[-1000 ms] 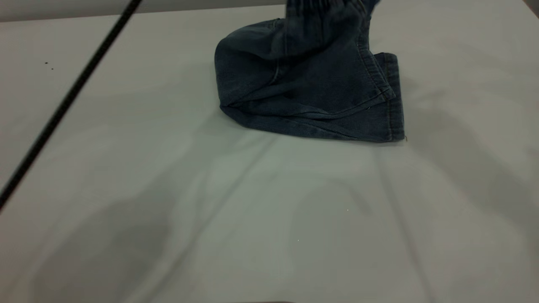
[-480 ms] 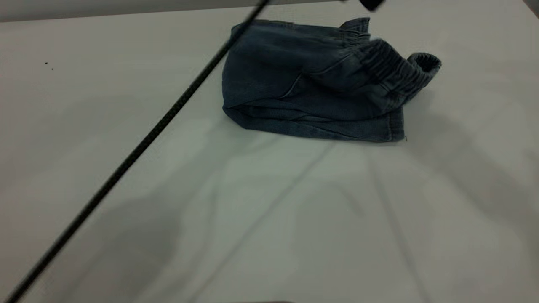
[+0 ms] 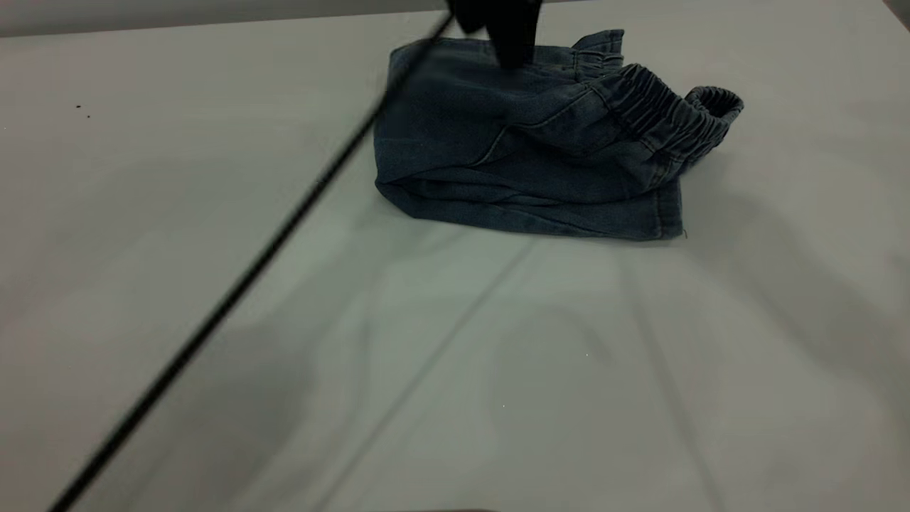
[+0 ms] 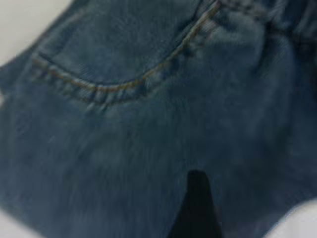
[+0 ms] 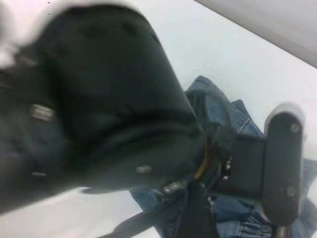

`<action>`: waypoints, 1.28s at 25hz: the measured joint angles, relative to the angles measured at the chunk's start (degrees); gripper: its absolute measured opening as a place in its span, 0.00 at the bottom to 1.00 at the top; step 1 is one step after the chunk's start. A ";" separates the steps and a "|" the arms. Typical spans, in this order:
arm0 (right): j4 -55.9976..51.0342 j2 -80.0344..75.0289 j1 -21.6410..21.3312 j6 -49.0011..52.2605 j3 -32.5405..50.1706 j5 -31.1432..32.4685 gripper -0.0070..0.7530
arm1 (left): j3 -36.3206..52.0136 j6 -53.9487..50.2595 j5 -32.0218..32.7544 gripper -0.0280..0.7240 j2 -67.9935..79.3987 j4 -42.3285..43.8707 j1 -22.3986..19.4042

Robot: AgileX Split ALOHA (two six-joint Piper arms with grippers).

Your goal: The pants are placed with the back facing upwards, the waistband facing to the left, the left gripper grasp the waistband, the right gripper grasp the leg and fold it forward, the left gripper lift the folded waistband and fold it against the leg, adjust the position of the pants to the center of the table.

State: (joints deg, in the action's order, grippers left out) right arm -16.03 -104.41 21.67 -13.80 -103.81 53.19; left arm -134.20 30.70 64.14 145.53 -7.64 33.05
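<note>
Left tool (image 3: pixel 506 39) above folded pants (image 3: pixel 540 153)

One pair of pants (image 3: pixel 526 153), folded into a single bundle, on one table (image 3: pixel 213 178). One waistband (image 3: pixel 665 117) showing, gathered, along the bundle's right side in the exterior view; one curved stitched pocket seam (image 4: pixel 124 87) in the left wrist view. One black gripper (image 3: pixel 508 28) above the pants' far edge, with one black cable (image 3: pixel 234 291) crossing the table.

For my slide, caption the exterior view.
Left claw over folded pants, waistband on top, white table.
</note>
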 joint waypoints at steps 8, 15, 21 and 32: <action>0.00 0.00 0.00 0.23 0.00 0.00 0.62 | 0.00 0.66 -11.60 0.74 7.06 0.01 0.00; 0.00 0.00 0.00 0.35 0.00 0.00 0.62 | -0.45 -1.22 -12.41 0.74 10.13 0.50 -0.07; 0.00 0.00 0.00 0.35 0.00 0.05 0.62 | -1.04 -10.81 -4.02 0.74 9.96 7.99 0.06; 0.00 0.00 0.00 0.54 0.00 0.16 0.62 | -1.94 -26.48 2.95 0.74 10.01 18.34 0.06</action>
State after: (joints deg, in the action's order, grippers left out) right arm -16.03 -104.41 21.67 -13.26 -103.81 53.35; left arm -136.14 4.22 67.09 155.54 10.70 33.11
